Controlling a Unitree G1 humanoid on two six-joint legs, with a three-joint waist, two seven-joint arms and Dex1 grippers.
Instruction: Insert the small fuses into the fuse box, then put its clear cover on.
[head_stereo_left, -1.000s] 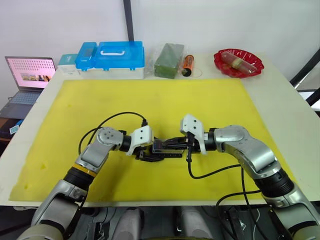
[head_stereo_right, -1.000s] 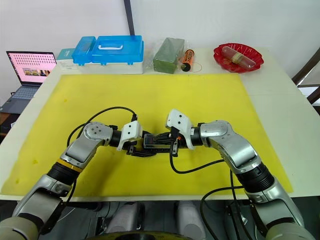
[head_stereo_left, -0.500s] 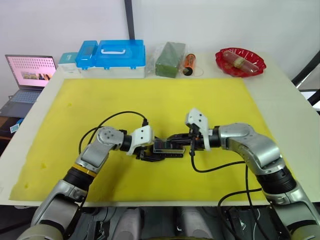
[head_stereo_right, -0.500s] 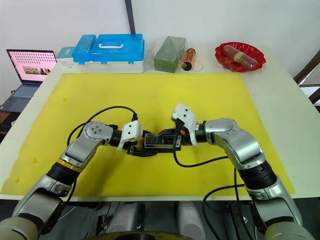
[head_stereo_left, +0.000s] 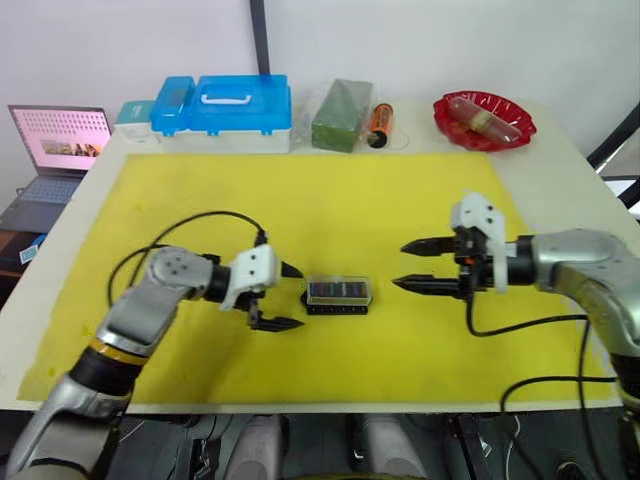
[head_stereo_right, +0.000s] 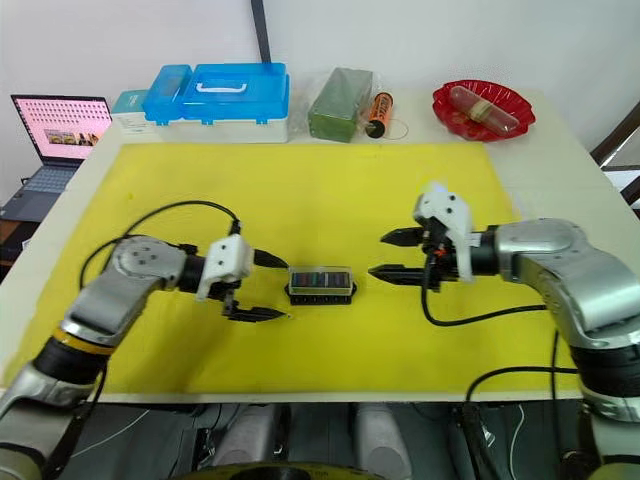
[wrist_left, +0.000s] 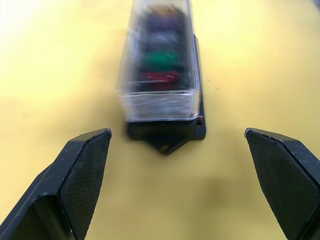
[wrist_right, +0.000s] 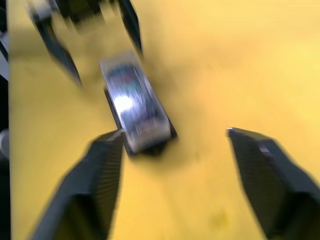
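The black fuse box (head_stereo_left: 338, 295) lies alone on the yellow mat between my two arms. The clear cover (wrist_left: 160, 60) sits on top of it, and the small fuses (wrist_left: 161, 59) show through it as coloured blocks in their slots. My left gripper (head_stereo_left: 283, 296) stands open a short way to the box's left, touching nothing. My right gripper (head_stereo_left: 415, 265) is open too, farther off on the box's right, empty. In the right wrist view the fuse box (wrist_right: 137, 113) lies beyond my fingers.
The yellow mat (head_stereo_left: 320, 200) covers most of the table. Along the back edge stand blue-lidded storage boxes (head_stereo_left: 222, 112), a green block in a clear bag (head_stereo_left: 340, 115), an orange cylinder (head_stereo_left: 378, 125) and a red dish (head_stereo_left: 484, 121). A laptop (head_stereo_left: 45, 140) sits at far left.
Both grippers have let go of the covered fuse box and opened. The left has drawn back to the left, the right farther to the right. The box stays on the mat.
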